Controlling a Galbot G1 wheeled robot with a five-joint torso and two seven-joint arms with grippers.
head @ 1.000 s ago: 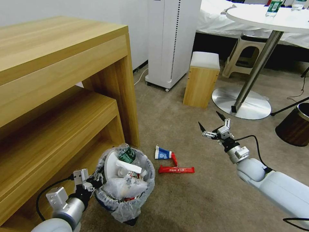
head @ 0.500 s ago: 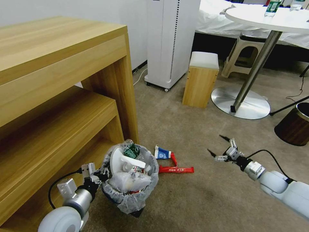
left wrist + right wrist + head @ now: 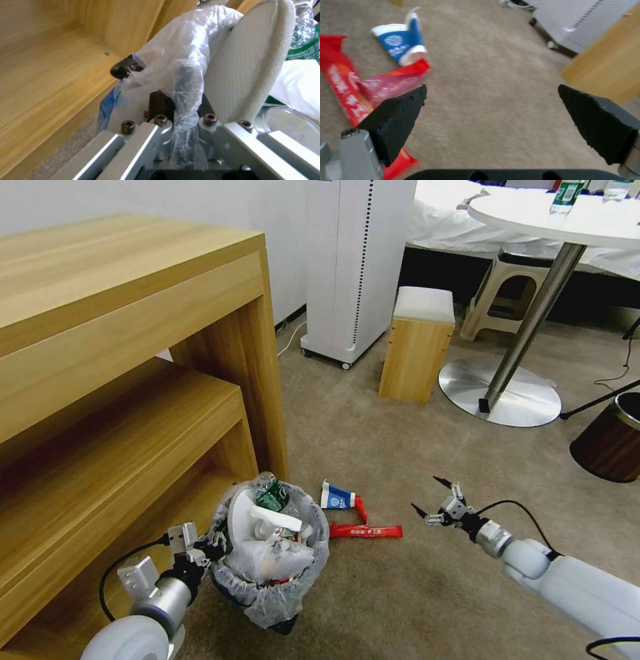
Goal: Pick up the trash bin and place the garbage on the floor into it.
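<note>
**Three cameras around the trash bin**

The head view looks down from above at the trash bin (image 3: 270, 553). The left wrist view sits right against its bag-lined rim (image 3: 180, 62). The right wrist view faces the red bar wrapper (image 3: 343, 92) beside the bin, which the head view shares (image 3: 365, 531).

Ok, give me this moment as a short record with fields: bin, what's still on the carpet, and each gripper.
trash bin: trash bin beside the wooden shelf unit, already stuffed with litter
left gripper: left gripper shut on the bin's bagged rim
right gripper: right gripper open, low over the floor, to the robot's right of the litter
litter on floor: red bar wrapper and blue-white carton, lying together beside the bin
status: two pieces not yet in the bin
</note>
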